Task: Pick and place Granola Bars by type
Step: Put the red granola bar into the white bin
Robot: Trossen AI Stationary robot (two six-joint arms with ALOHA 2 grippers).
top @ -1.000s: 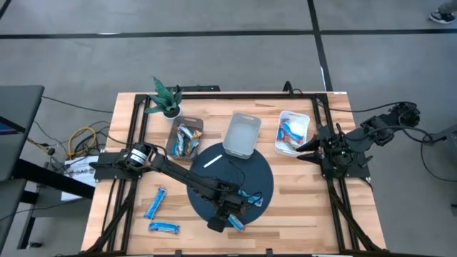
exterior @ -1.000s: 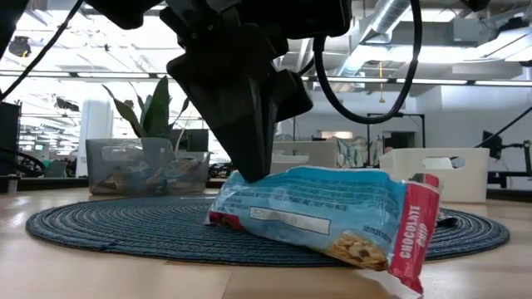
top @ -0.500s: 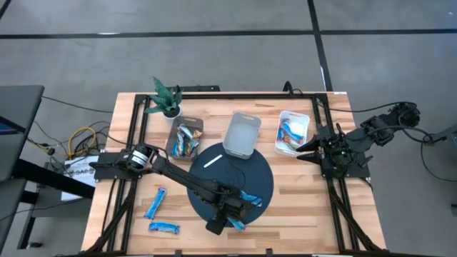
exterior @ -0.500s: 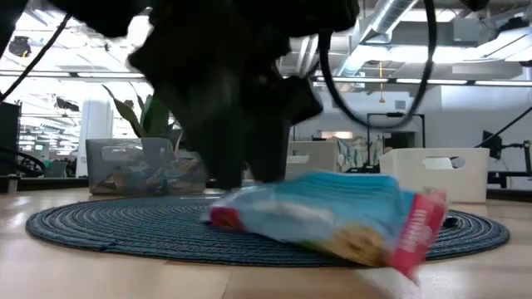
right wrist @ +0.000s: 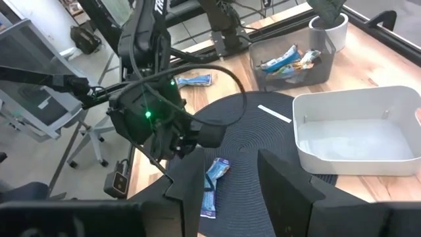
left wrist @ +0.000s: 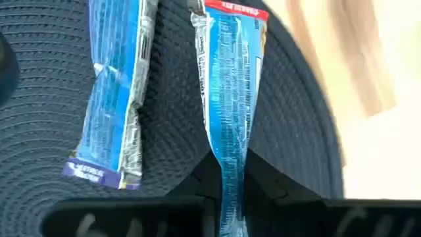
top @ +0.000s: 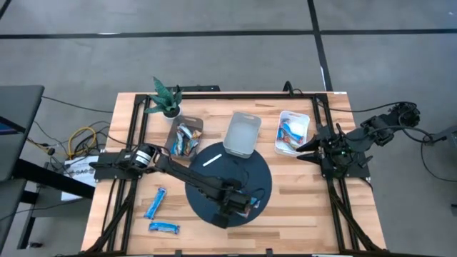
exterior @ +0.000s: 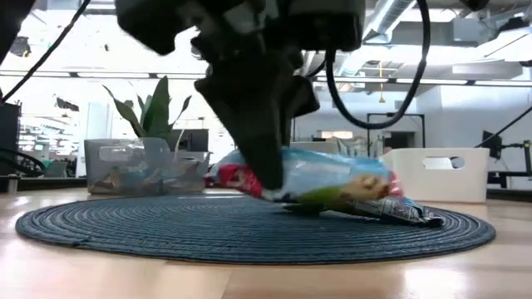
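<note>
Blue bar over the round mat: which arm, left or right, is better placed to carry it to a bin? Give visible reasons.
Left. The left gripper already pinches the blue bar above the mat; the right gripper waits by the white bin.

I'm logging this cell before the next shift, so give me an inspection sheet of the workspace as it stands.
Surface: wooden table with a round dark woven mat.
Job's things: one blue granola bar is gripped and lifted off the mat; a second blue bar lies flat on the mat; two blue bars lie on the bare wood; more bars sit in the grey bin and the white bin; the middle bin looks empty.
Clutter: potted plant, thin white stick.
Grippers: left gripper over the mat, shut on the bar; right gripper waits at the table's right edge, open.
Cables: loose bundle left of the table.
Surroundings: grey floor; nothing seen of people.
</note>
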